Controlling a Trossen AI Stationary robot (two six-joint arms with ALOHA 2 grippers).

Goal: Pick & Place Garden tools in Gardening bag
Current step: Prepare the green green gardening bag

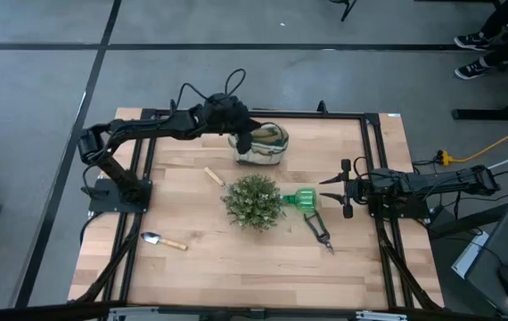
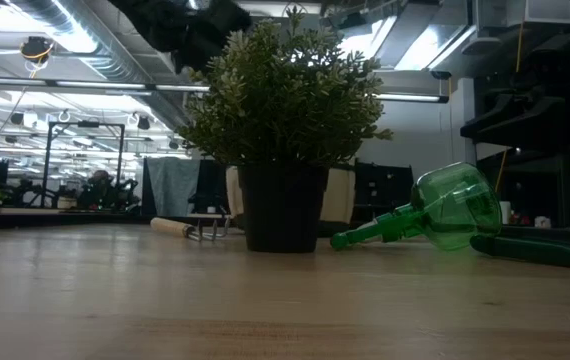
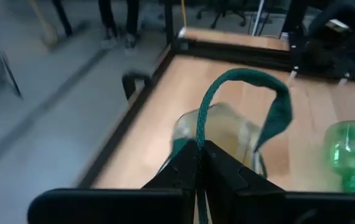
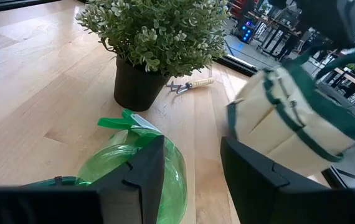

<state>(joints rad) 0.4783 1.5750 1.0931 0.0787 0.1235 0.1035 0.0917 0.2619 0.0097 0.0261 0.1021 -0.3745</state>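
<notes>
While the left gripper point(image 1: 244, 138) is over the gardening bag point(image 1: 261, 145) at the far edge of the table point(image 1: 236, 254), its fingers point(image 3: 224, 168) are pinched shut on the dark green handle loop point(image 3: 240, 99), which arches up out of the pinch in the left wrist view. My read: it is moving the soft tote by the handle to set it in place for loading. Right gripper point(image 1: 341, 191) hovers at the right side of the table with its jaws apart, aimed at the bright green plastic tool point(image 1: 302, 201), which lies on its side just beside the potted plant point(image 1: 254, 201); that looks like the lineup for a first pick. No tool appears to be in the bag yet, as far as the views show. Pruning shears point(image 1: 319, 230) lie near the green tool, toward the front. Trowel point(image 1: 162, 241) is well apart at the front left. The short wooden-handled piece point(image 1: 214, 176) lies between the plant and the bag. Risk: the plant stands between most tools and the bag, so carries need to clear its foliage; the round green body may roll under a poor grasp.
</notes>
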